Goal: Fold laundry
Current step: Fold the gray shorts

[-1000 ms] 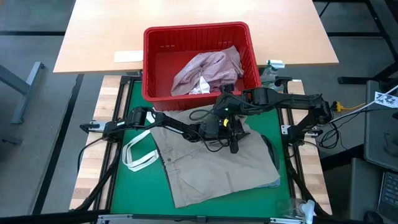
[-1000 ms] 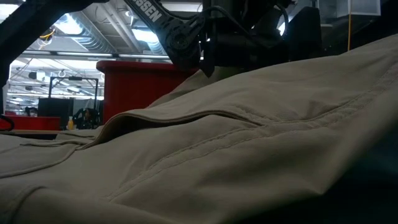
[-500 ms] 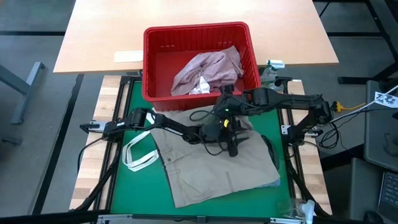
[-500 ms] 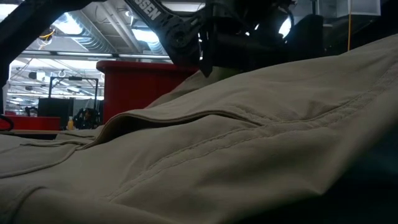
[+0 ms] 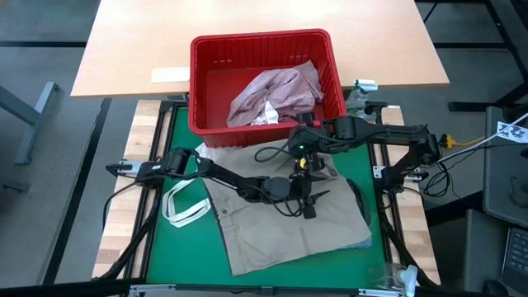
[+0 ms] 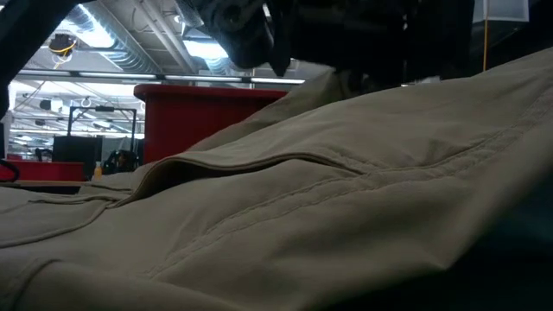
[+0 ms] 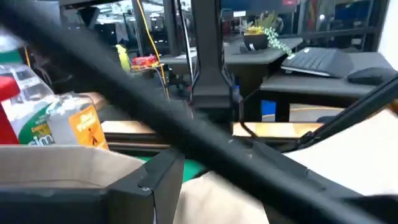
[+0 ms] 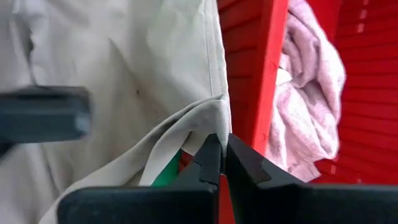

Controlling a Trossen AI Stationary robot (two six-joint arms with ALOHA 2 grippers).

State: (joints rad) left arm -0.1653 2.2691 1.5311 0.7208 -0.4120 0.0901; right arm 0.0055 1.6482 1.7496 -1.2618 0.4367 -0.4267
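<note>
Not much writing to read here — a bottle (image 7: pixel 68 121) at the table's far right edge shows a green-and-orange label in the left wrist view, but its letters are too blurred to make out. The lettering on the arm in the low view cannot be read either.

Centre stage, the beige-khaki garment (image 5: pixel 285 219) lies spread over the green mat (image 5: pixel 177 247), covering most of its middle and near right. In the low view its seams and folds (image 6: pixel 285 207) fill most of the lower picture and block the table behind. The right gripper (image 8: pixel 219 155) sits at the garment's far edge, just in front of the red basket (image 5: pixel 202 82) — fingers pressed together, pinching a raised corner of the khaki cloth. The left gripper (image 5: pixel 304 198) reaches across the middle of the garment, above the cloth, its fingers spread apart and holding nothing that can be seen.

Inside the basket, the mottled pink garment (image 5: pixel 276 91) lies bunched toward the right, with a small white piece (image 5: pixel 266 114) against its near side. White loop handles (image 5: pixel 183 206) stick out from under the khaki on the left. Beyond the basket stretches a pale wooden tabletop (image 5: pixel 132 49).
</note>
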